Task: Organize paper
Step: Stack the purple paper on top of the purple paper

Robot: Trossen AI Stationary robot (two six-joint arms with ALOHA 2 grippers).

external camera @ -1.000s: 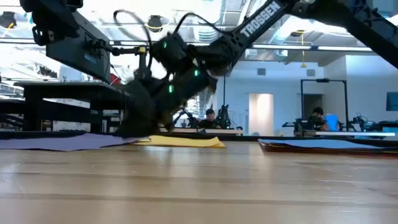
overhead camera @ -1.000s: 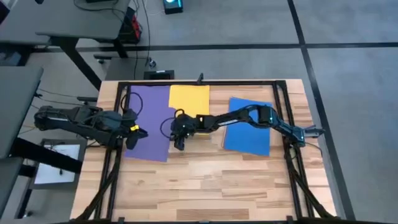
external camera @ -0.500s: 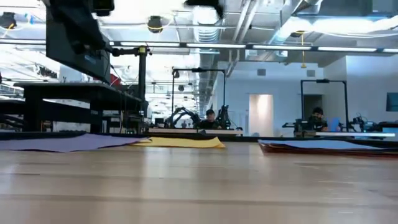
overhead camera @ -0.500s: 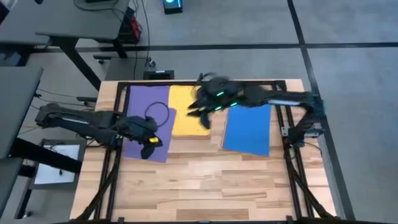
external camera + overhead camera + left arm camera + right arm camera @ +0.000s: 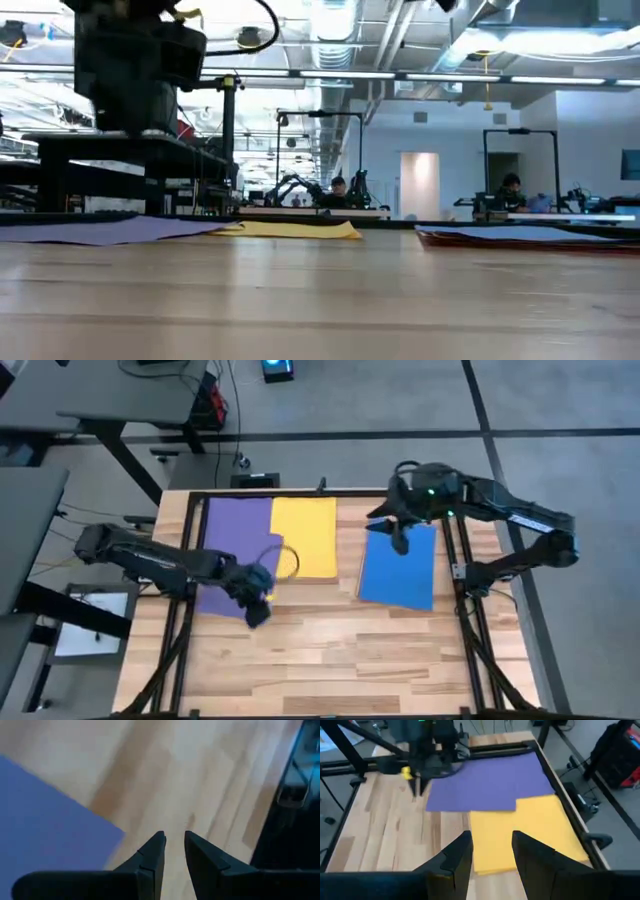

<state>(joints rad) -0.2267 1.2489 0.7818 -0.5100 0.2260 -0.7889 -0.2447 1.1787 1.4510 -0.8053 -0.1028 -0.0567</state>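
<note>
Three sheets of paper lie flat on the wooden table: a purple sheet at the left, a yellow sheet partly under its right edge, and a blue sheet at the right. My left gripper hangs above the bare wood just off the purple sheet's near right corner, its fingers a narrow gap apart with nothing between them. My right gripper is raised over the blue sheet's far left part, open and empty. Its wrist view looks across the yellow sheet and the purple sheet.
A black frame runs along the table's far edge and down both sides. In the low view a dark reddish layer shows under the blue sheet. Bare wood fills the near half of the table. People sit far off in the room.
My right gripper has lifted off the spot between the purple and yellow sheets and swung up toward the table's far right, ending over the blue sheet. My left gripper has moved along the purple sheet toward the near edge and right, past its near right corner.
</note>
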